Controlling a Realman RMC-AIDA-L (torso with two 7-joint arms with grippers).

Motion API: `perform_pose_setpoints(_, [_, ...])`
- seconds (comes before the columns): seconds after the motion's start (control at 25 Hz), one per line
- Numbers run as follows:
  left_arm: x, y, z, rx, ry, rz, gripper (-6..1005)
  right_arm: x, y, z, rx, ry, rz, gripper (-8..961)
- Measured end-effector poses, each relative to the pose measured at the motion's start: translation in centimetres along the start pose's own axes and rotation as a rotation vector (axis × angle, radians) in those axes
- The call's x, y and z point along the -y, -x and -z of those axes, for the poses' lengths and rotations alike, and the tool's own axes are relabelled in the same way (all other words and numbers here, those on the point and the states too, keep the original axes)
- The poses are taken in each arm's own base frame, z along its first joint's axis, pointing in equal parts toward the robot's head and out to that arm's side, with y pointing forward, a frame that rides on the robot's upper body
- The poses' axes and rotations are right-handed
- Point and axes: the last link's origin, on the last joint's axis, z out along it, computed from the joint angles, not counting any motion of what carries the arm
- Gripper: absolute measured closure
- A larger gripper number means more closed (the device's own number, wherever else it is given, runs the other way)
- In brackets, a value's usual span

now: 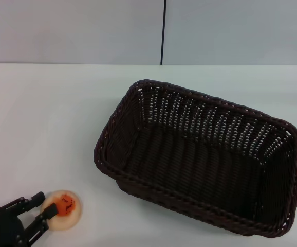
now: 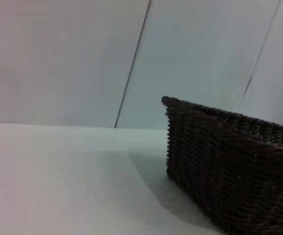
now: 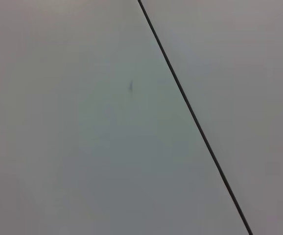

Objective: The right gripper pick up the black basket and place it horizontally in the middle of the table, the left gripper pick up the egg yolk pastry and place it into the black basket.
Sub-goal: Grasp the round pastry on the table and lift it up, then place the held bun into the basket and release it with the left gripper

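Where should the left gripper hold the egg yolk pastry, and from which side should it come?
Probably across the pale sides of the egg yolk pastry, coming from the side, nearly level. It is a low round dome sitting flat on the table, so only its sides give two opposite faces. The left gripper is already at it, fingers spread around its near-left edge.

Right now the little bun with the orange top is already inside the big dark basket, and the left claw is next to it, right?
Not quite. The egg yolk pastry is not in the black basket; it sits on the table, off to the basket's left. The left gripper is indeed right at it, a finger on either side. The head view shows this.
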Motion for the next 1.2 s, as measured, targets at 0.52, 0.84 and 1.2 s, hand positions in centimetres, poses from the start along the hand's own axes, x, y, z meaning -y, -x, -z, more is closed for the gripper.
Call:
perform_pose_setpoints(0.52, [0.1,-0.2,-0.3,-0.005,0.009,-0.009,898,0.1,0.1,0.2,0.006,-0.005,-0.006,587])
perform_pose_setpoints(0.84, [-0.1,-3.5,0.0,-0.244,0.01,-0.008,939,0.0,0.0,0.4,0.006,-0.008,-0.011,587])
perform_pose_setpoints(1.2, [-0.2,-8.3,-5.8,-0.488,0.147,-0.008,954,-0.3,-0.4,0.6,0.005,-0.008,-0.027,588])
